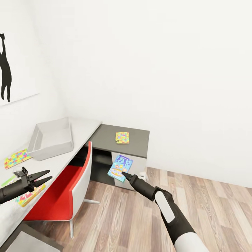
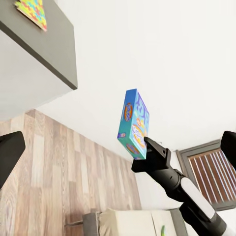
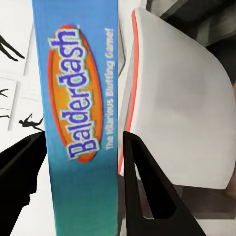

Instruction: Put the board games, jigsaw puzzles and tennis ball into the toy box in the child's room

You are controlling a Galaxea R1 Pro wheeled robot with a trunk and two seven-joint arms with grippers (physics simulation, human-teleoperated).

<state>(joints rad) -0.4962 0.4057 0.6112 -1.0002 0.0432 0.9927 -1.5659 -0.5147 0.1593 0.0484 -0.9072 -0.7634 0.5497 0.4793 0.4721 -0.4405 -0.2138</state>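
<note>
So the blue board game (image 1: 120, 167) is up in the air, pinched on its narrow edge, which reads "Balderdash" in an orange oval (image 3: 82, 98). The toy box (image 1: 52, 138) sits open on the pale table (image 1: 82, 127), light grey with sloping sides. One jigsaw puzzle (image 1: 15, 158) lies flat just beside it, another puzzle (image 1: 122, 137) on the low dark cabinet, and a third colourful flat piece (image 1: 29, 194) near the table's front edge.
</note>
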